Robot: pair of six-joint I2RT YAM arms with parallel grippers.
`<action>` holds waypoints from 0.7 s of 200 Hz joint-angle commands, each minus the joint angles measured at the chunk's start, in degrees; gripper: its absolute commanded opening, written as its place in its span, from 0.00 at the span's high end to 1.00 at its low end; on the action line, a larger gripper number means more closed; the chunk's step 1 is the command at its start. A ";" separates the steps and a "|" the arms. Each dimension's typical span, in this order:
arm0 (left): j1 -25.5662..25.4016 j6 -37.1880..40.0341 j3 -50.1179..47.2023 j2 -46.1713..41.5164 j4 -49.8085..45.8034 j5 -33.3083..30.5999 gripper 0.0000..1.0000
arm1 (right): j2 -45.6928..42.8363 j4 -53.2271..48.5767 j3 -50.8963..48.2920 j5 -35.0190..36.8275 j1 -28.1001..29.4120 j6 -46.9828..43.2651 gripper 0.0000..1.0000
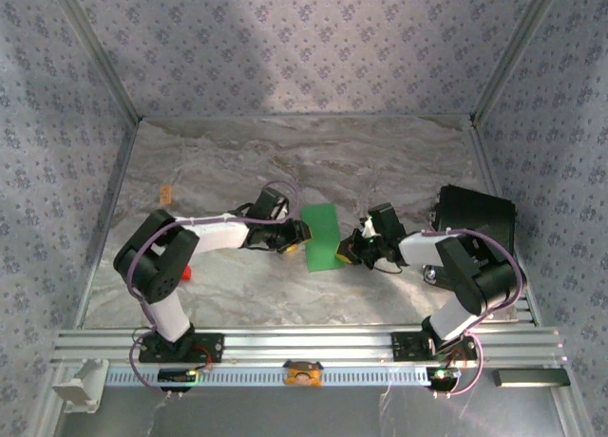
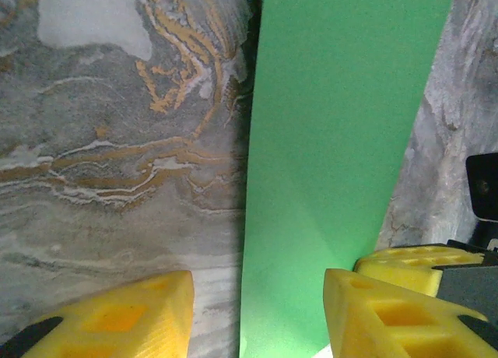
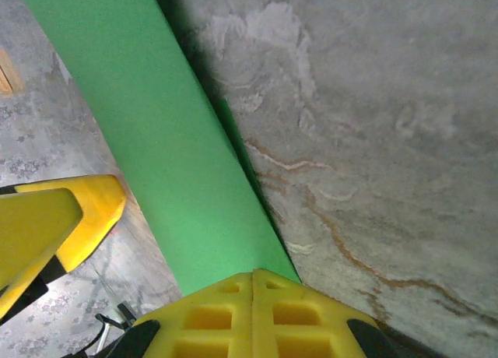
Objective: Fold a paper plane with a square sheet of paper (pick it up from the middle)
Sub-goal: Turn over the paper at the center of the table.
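1. The left claw (image 2: 258, 286) stood with its yellow fingers apart. The left long edge of the bright green sheet of thin paper (image 2: 334, 140) ran between them, touching neither finger in the wrist view.
2. The right claw (image 3: 253, 279) had its yellow fingers pressed together, clamped on the near end of the green sheet, which ran straight into the closed tips.
3. The left arm (image 1: 204, 233) was bent high at the elbow, its forearm laid rightward across the grey marbled table (image 1: 237, 161) to the sheet's left side.
4. The right arm (image 1: 465, 266) was folded close above its base, its forearm pointing left to the sheet's lower right edge.
5. The sheet lay mid-table between the two claws as a narrow strip, with a second green layer showing under its edge in the right wrist view.
6. A black box-shaped case (image 1: 475, 218) sat behind the right arm; its contents could not be seen.
7. A small red object (image 1: 187, 273) lay beside the left elbow, well apart from the sheet.
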 commanded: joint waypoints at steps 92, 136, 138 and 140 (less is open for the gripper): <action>0.03 -1.97 1.55 4.10 4.40 3.50 0.63 | 3.90 -2.51 0.50 4.51 1.24 0.04 0.97; 0.00 -2.16 1.62 4.54 4.67 3.72 0.65 | 4.22 -2.25 0.52 4.07 1.09 -0.01 0.97; -0.05 -2.16 1.68 4.52 4.71 3.68 0.65 | 4.25 -2.21 0.52 4.07 1.10 -0.06 0.97; -0.02 -2.16 1.65 4.47 4.76 3.65 0.65 | 4.25 -2.24 0.48 4.07 1.08 -0.07 0.97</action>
